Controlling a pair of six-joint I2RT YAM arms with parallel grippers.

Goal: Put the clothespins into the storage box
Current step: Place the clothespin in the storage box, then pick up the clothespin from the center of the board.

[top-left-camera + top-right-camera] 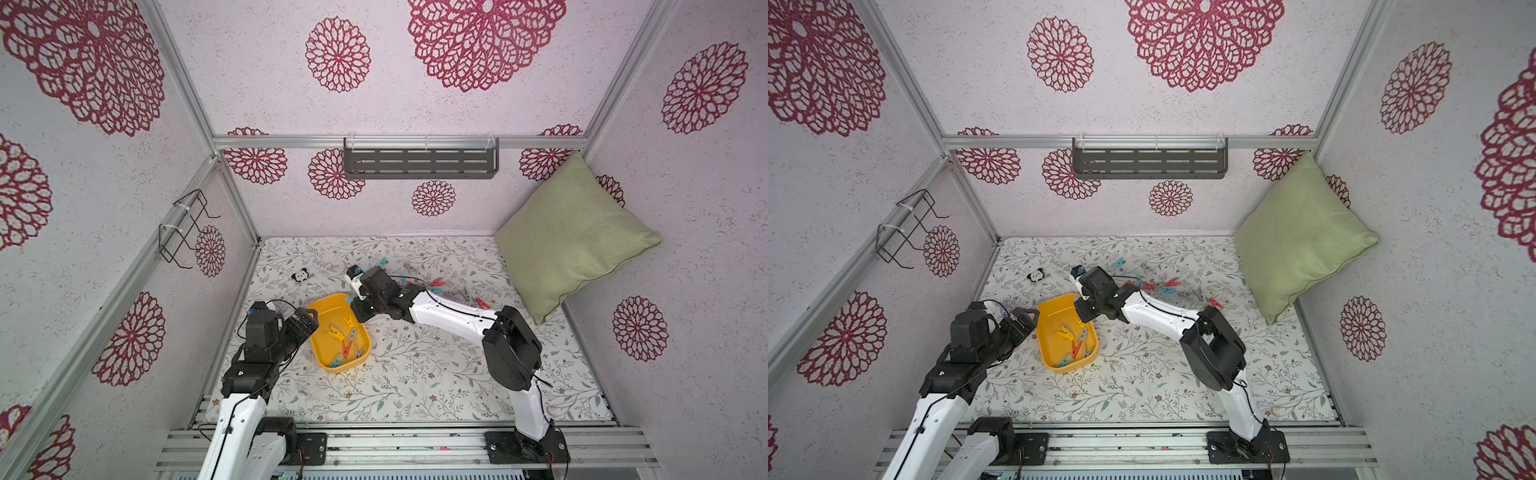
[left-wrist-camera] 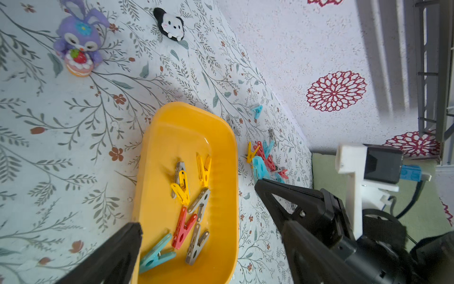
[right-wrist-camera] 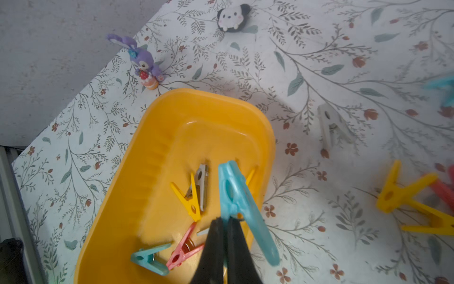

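In both top views the storage box [image 1: 322, 349] sits left of centre on the flowered table [image 1: 415, 374]. Yellow, red, teal and grey clothespins [image 1: 347, 338] lie inside it. The loose clothespins [image 1: 436, 284] are scattered above and to the right of the box, partly behind the right arm. The left gripper [image 1: 309, 322] is at the box's upper left rim with its jaws apart, and it does not touch the rim. The right gripper [image 1: 353, 303] reaches in at the box's upper right corner. A panda toy [image 1: 1036, 275] lies higher up the frame, apart from the box.

The left wrist view shows the left gripper [image 2: 211, 225] spread wide and empty above the storage box [image 2: 177, 132]. The loose clothespins [image 2: 264, 157] lie heaped just beyond the box. A purple figure [image 2: 78, 41] and the panda toy [image 2: 170, 24] stand well apart from the box.

In the right wrist view the right gripper [image 3: 224, 221] has its jaws pressed together on a teal clothespin [image 3: 233, 194]. The pin hangs over the rim of the storage box [image 3: 172, 103], above the clothespins [image 3: 194, 194] already inside. A yellow one and a grey one of the loose clothespins [image 3: 405, 204] lie on the table beside the box.
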